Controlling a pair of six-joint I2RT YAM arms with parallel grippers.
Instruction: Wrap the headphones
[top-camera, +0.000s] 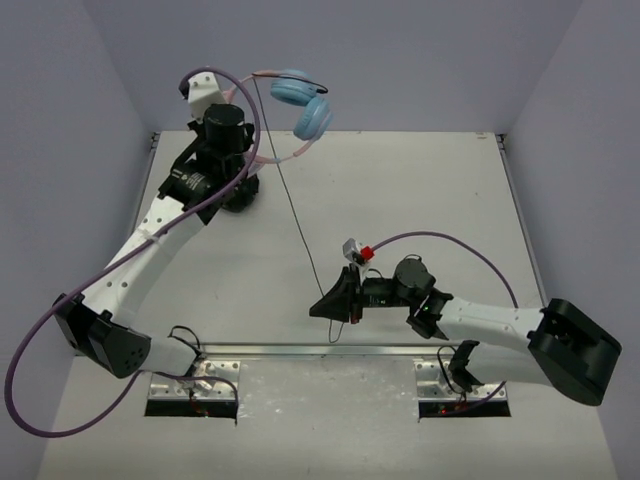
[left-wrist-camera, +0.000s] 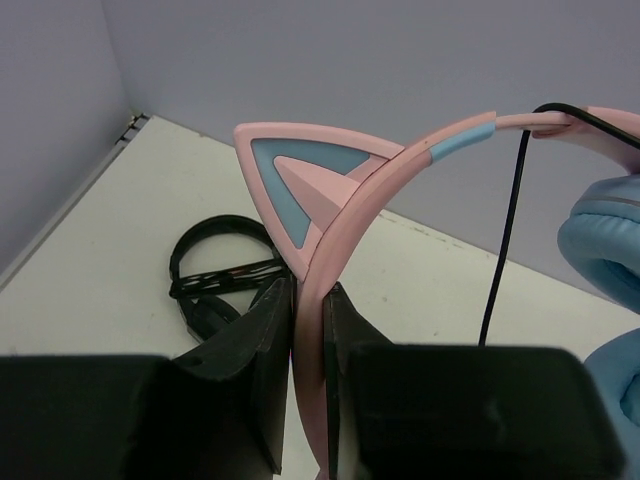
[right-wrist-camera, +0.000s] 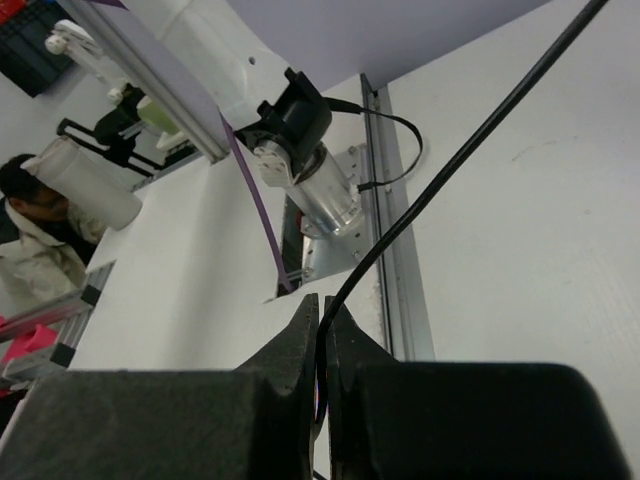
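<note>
Top external: headphones upper left, cable stretched down to centre.
Looks like the left gripper is clamped on the pink headband, right gripper pinching the cable.

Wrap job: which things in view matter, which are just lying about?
In play: pink-and-blue headphones, their black cable, left pincer shut on the headband, right pincer shut on the cable.
Lying about: all-black headphones.
</note>
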